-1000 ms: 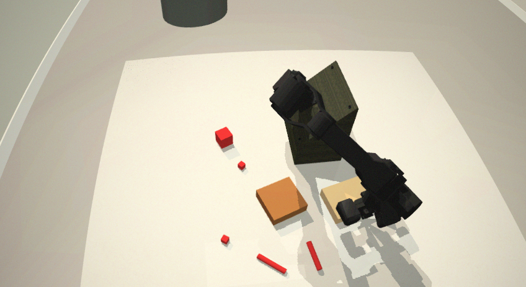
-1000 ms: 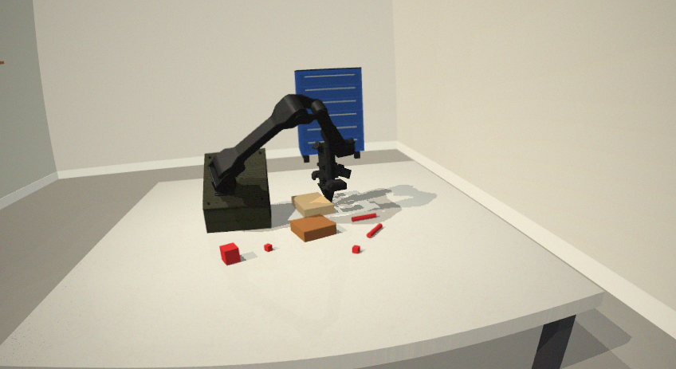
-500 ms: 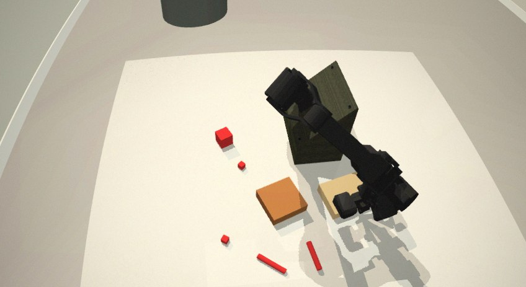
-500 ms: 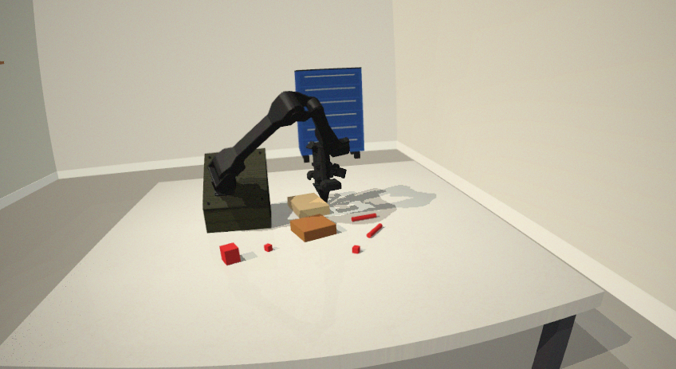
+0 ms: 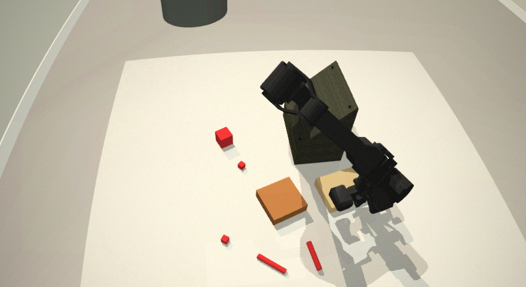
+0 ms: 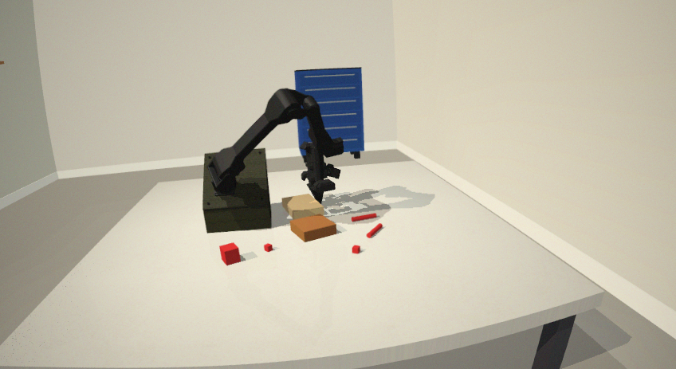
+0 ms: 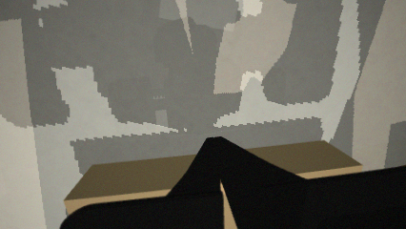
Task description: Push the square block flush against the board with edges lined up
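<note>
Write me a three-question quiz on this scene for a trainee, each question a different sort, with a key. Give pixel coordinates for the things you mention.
1. How many red rods (image 5: 271, 263) (image 5: 314, 255) (image 6: 363, 217) (image 6: 375, 230) are there?
2. True or false: a gap separates the orange block (image 5: 280, 198) (image 6: 310, 223) from the tan board (image 5: 326, 184) (image 6: 303, 204) (image 7: 129, 178).
3. The gripper (image 5: 356, 198) (image 6: 318, 199) (image 7: 213, 144) is:
a) wide open
b) shut, holding nothing
c) shut on a small red cube

Key: 1. two; 2. true; 3. b
</note>
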